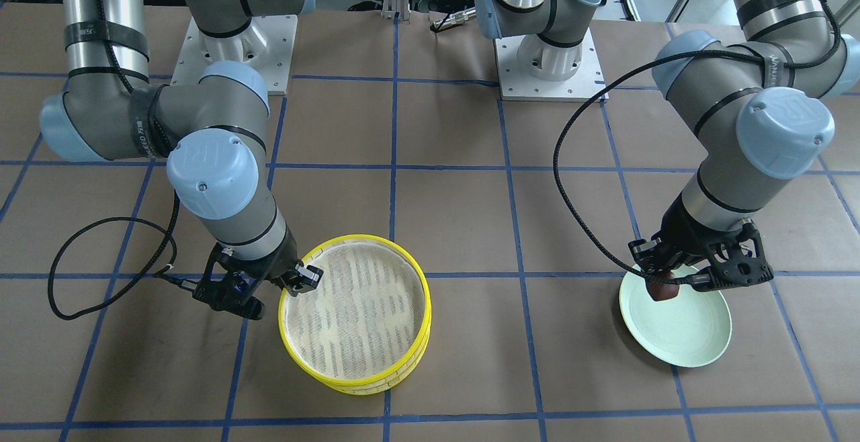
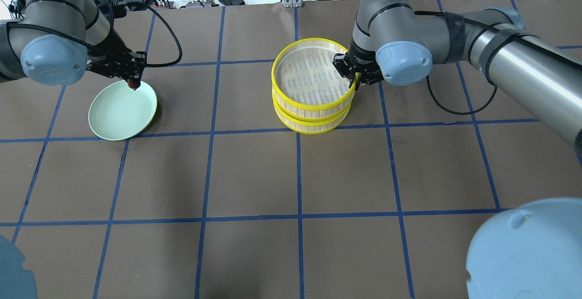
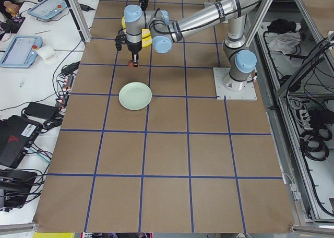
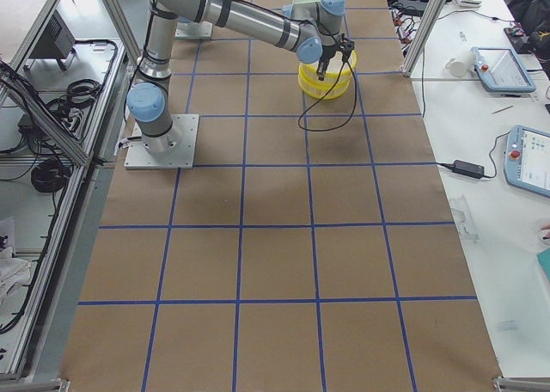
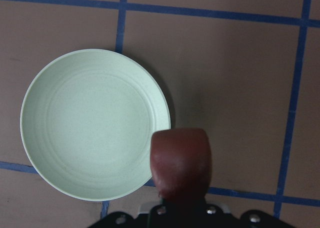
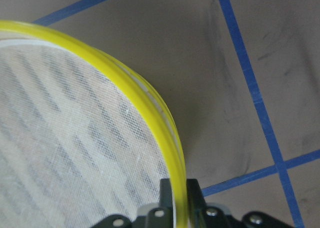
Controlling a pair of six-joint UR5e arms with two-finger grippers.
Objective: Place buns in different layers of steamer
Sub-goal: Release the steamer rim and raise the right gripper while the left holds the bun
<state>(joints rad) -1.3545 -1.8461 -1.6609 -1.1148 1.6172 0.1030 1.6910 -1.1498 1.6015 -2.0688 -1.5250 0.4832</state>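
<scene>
The dark brown bun [image 5: 181, 163] is held in my left gripper [image 1: 677, 283], which is shut on it high above the rim of the pale green plate [image 1: 685, 341]. The bun also shows in the overhead view [image 2: 133, 84]. The yellow-rimmed steamer [image 2: 313, 113] stands as a two-tier stack in mid-table. My right gripper [image 2: 355, 81] is shut on the top tier's yellow rim [image 6: 145, 93], one finger inside and one outside. The top tier's mesh floor [image 1: 356, 307] is bare. The white bun is hidden. The lower tier's inside is covered.
The green plate [image 2: 119, 116] holds nothing and lies about two grid squares to the steamer's left in the overhead view. Brown table paper with blue tape lines [image 2: 298, 219] spreads around. Black cables loop beside each wrist [image 1: 107, 274].
</scene>
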